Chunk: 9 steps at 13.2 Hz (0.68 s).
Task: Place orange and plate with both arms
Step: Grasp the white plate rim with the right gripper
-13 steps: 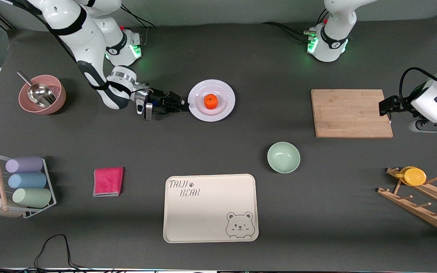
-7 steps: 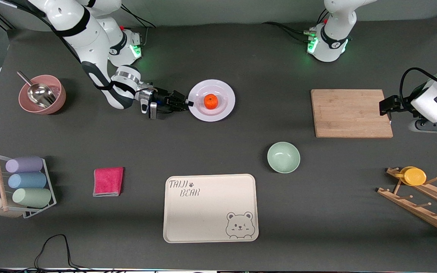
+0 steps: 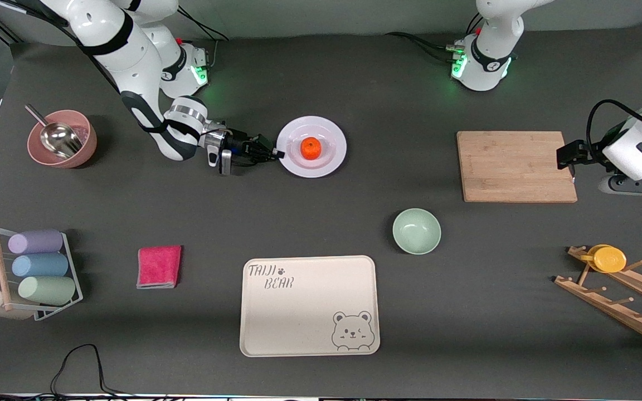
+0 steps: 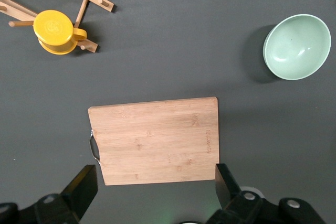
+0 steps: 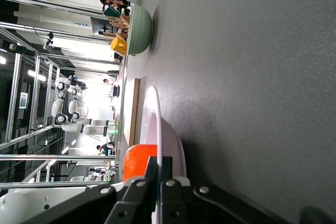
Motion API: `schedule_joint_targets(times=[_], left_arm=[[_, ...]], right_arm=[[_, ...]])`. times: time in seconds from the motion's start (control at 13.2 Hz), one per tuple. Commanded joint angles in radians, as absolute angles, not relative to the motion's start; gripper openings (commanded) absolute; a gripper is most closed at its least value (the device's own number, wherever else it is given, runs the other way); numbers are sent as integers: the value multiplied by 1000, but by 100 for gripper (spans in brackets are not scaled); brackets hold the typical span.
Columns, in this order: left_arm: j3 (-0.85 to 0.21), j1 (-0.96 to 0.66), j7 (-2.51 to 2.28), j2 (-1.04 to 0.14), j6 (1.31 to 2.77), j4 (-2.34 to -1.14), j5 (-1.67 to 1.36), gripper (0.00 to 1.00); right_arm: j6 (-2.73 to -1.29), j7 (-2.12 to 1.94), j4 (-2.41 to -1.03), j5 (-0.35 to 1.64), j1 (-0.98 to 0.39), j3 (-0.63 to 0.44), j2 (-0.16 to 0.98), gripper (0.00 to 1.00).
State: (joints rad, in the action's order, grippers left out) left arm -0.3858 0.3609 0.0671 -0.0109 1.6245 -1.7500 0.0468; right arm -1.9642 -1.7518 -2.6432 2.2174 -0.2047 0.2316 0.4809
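Note:
The white plate (image 3: pixel 339 146) lies on the table between the two arm bases, with the orange (image 3: pixel 311 148) in its middle. My right gripper (image 3: pixel 277 153) is shut on the plate's rim at the side toward the right arm's end. In the right wrist view the fingers (image 5: pixel 152 174) pinch the thin rim of the plate (image 5: pixel 153 116), and the orange (image 5: pixel 137 162) shows just past them. My left gripper (image 3: pixel 569 156) waits open and empty over the cutting board's end; in the left wrist view it (image 4: pixel 152 187) stands wide apart.
A wooden cutting board (image 3: pixel 516 166) lies toward the left arm's end. A pale green bowl (image 3: pixel 416 230) and the beige bear tray (image 3: pixel 310 305) lie nearer the camera. There are also a pink bowl with a scoop (image 3: pixel 62 139), a pink cloth (image 3: pixel 159 266), a cup rack (image 3: pixel 31 267) and a yellow cup on a wooden rack (image 3: pixel 608 259).
My right gripper has moved forward onto the plate's rim and closed on it. The plate has shifted very slightly. The left arm has not moved.

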Motion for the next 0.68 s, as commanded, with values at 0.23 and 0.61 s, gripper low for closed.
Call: schedule_joint_targets(times=[0.23, 0.61], left_arm=[[-382, 359, 91, 11, 1628, -1772, 37, 100], [-382, 359, 91, 6, 1631, -1770, 37, 100]], right_arm=[[-1919, -1700, -2631, 2249, -198, 238, 453, 0], [-1921, -1475, -2654, 2235, -198, 238, 257, 0]])
